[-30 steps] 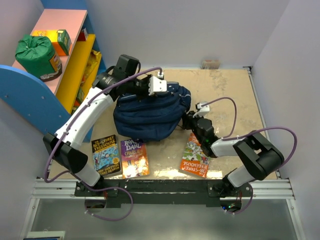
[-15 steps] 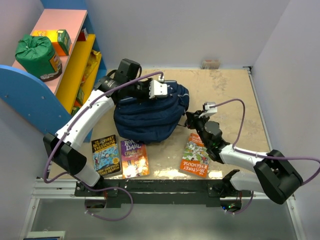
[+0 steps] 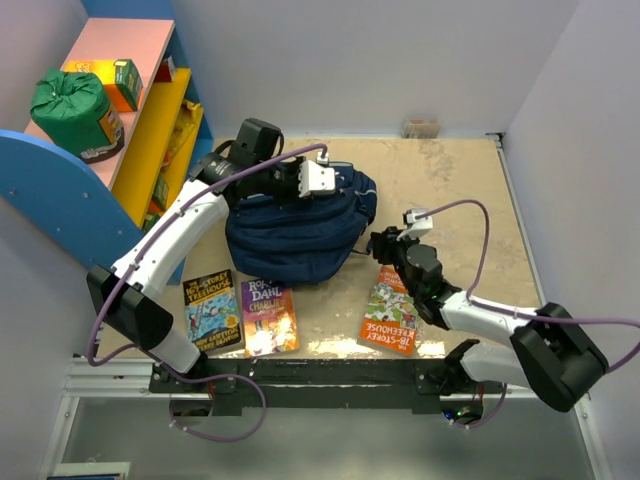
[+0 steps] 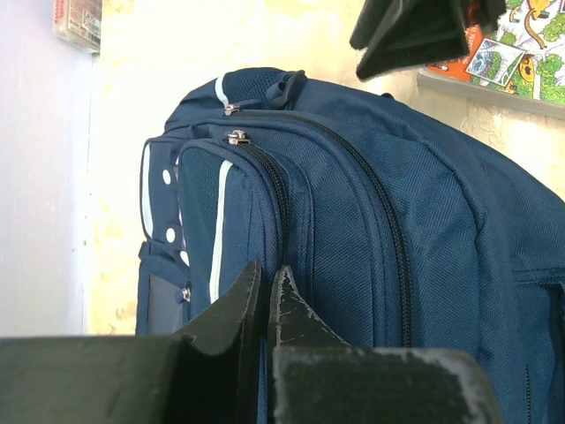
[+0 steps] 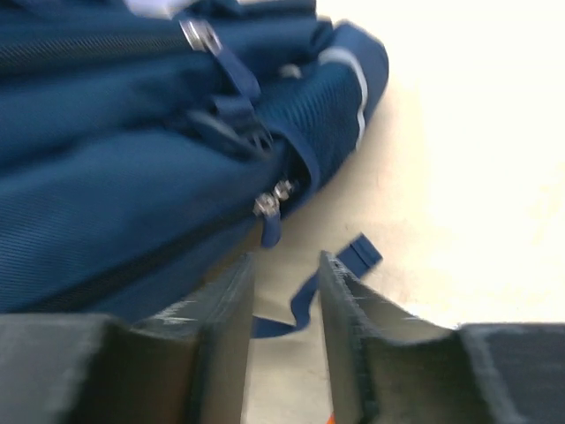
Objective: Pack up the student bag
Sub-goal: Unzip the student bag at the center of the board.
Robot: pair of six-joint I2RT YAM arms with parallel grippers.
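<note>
Left gripper (image 3: 338, 172) sits on the far top edge of the large navy-blue fabric backpack (image 3: 295, 230), its two black fingers (image 4: 287, 305) pressed together with only a sliver between them and their tips against the navy cloth – whether any fabric is nipped there I cannot tell. Right gripper (image 3: 377, 240) hangs low just off the backpack's right side, jaws spread a little with nothing between them. Through that gap the wrist camera shows a loose navy webbing strap end (image 5: 357, 254) lying on the beige tabletop (image 3: 450, 180), and a pair of silver zipper pulls (image 5: 272, 205) on the backpack's edge just beyond the fingertips. The backpack lies slumped in the middle of the tabletop, its zippers closed as far as the left wrist view shows, a silver slider (image 4: 237, 137) at the top of the front pocket. Three paperback books lie flat on the backpack's near side – a blue-covered one (image 3: 212, 310) and a purple-and-orange one (image 3: 267, 316) side by side, and an orange-and-green one (image 3: 390, 310) under the right arm. Left of the backpack stands a blue, yellow and pink shelf unit (image 3: 150, 130) holding a green drawstring sack (image 3: 72, 108).
</note>
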